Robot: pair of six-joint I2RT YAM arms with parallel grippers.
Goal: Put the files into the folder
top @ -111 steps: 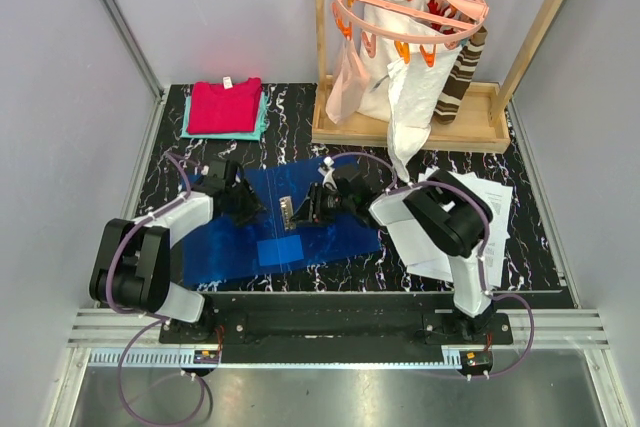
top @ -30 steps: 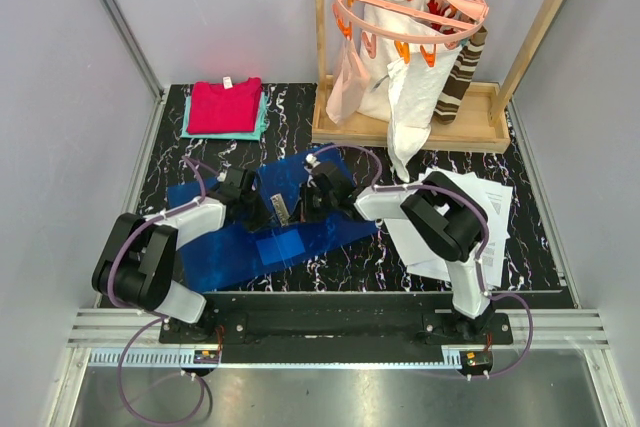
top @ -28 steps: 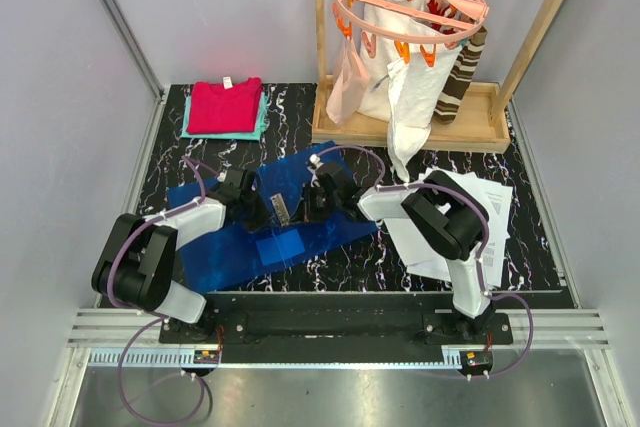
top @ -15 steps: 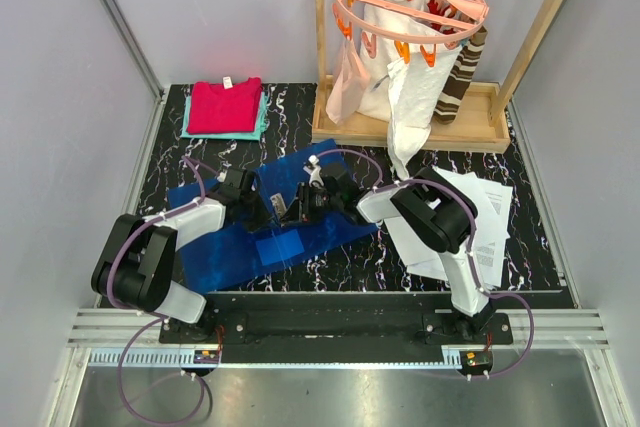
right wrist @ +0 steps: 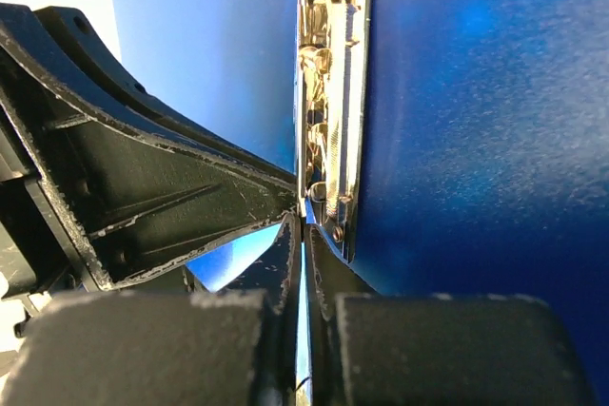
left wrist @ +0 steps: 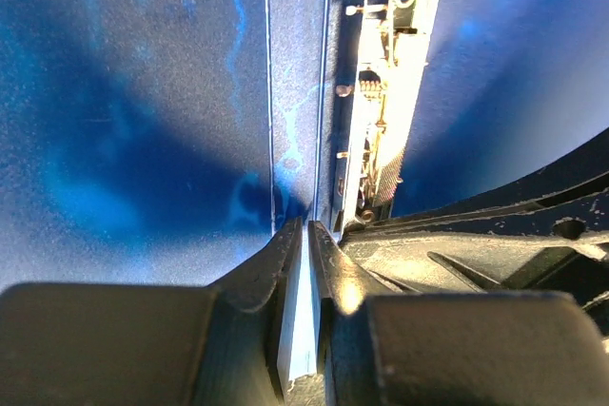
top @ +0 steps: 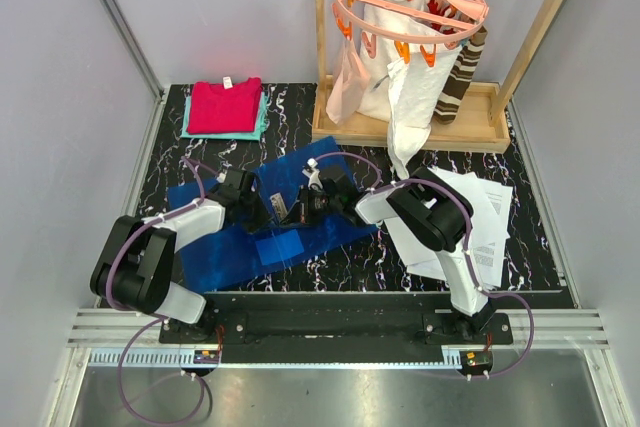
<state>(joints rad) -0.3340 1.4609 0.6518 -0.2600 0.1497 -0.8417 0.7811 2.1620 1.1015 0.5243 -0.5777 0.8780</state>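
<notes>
My left pincer (left wrist: 304, 227) is clamping the folder (left wrist: 143, 92); my right pincer (right wrist: 303, 221), pressed together, should be lifting the twelve-o'clock clip (right wrist: 333, 92) gently.

Left tool (top: 259, 215) and right tool (top: 297, 215) apparently pinch folder (top: 222, 249)

Nothing legible. Print on the files (top: 497, 217) was too small to read from the top view; the metal clip (left wrist: 381, 92) carried no readable marking.
</notes>
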